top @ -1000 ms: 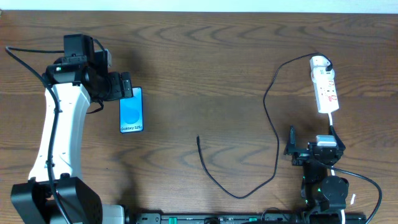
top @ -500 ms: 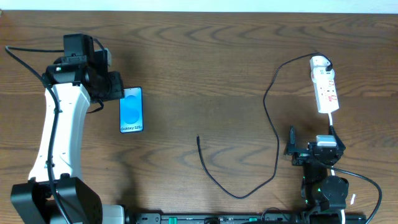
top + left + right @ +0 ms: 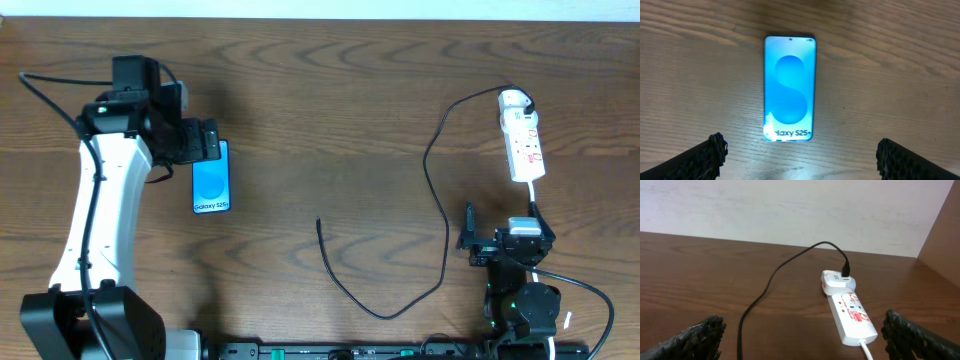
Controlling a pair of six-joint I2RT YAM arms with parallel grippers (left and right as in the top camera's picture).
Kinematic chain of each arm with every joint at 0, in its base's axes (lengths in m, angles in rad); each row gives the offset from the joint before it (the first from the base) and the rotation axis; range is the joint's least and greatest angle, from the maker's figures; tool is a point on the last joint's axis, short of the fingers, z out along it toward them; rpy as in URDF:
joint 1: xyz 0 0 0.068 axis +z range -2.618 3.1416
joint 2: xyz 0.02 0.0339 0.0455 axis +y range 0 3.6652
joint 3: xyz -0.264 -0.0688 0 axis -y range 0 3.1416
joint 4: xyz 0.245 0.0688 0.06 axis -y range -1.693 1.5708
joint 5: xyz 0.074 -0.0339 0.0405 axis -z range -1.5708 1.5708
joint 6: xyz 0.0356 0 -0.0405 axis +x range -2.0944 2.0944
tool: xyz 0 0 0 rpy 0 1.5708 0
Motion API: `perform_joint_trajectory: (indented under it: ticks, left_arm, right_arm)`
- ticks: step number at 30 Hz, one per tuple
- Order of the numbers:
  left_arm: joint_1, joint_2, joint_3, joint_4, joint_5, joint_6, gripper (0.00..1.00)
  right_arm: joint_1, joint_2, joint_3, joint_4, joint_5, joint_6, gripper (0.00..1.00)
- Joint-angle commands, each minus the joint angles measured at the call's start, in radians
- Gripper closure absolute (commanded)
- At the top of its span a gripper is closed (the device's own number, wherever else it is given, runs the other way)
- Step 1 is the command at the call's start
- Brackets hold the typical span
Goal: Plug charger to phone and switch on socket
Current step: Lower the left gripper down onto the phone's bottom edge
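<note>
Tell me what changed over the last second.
The left arm shifted slightly to the right, toward the table's middle, so the left gripper now hangs open over the top end of the phone. Nothing was taken hold of or let go. The phone, the charger, the socket and the open right gripper stayed where they were.

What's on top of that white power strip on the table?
A white charger with a small black plug in it stands in the rounded end of the short white power strip, the plug's thin black cable trailing off across the wooden table. The plug's tip is hidden inside the charger.
</note>
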Motion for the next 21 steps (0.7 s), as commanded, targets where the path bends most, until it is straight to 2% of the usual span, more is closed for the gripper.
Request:
perform_joint_trajectory:
  ticks: [1,4,21]
  left_arm:
    - [-0.042,0.005,0.026,-0.003,-0.075,-0.003,0.02]
    - [-0.059,0.013,0.026,-0.003,-0.145,-0.019,0.02]
    - [-0.06,0.197,0.026,-0.002,-0.1,-0.02,0.02]
  right_arm:
    - [0.01,-0.005,-0.001,-0.003,-0.003,-0.014,0.01]
    - [0.01,-0.005,-0.001,-0.003,-0.003,-0.014,0.01]
    - [0.01,-0.005,-0.001,-0.003,-0.003,-0.014,0.01]
